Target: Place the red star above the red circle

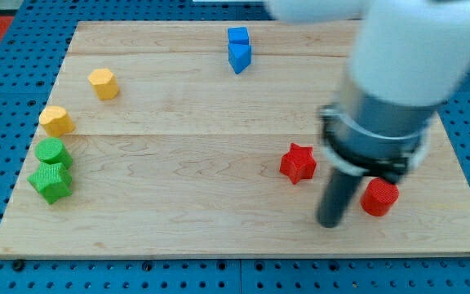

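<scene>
Red star [298, 162]: lies free on the wooden board [186, 204], just up and to the view's left of my tip [330, 222], near but apart from it.

Red circle [379, 197]: a short cylinder just to the view's right of my tip, slightly higher in the view; whether the rod touches it cannot be told.

My tip: a bare rod end with nothing to open or close, holding nothing, standing between the two red blocks and a little below both.

Step in hand, as judged: approach. The star sits level with or only slightly above the circle and off to its left, so the placing is not yet done.

Next move, as judged: bring my tip round to the star's lower-left side, then push up and rightward so the star ends toward the view's top from the circle, without nudging the circle.

Other stock, all well left of or above my tip: two blue blocks [238, 47], touching; two yellow blocks [103, 83]; green circle [52, 152] against green star [51, 181].
</scene>
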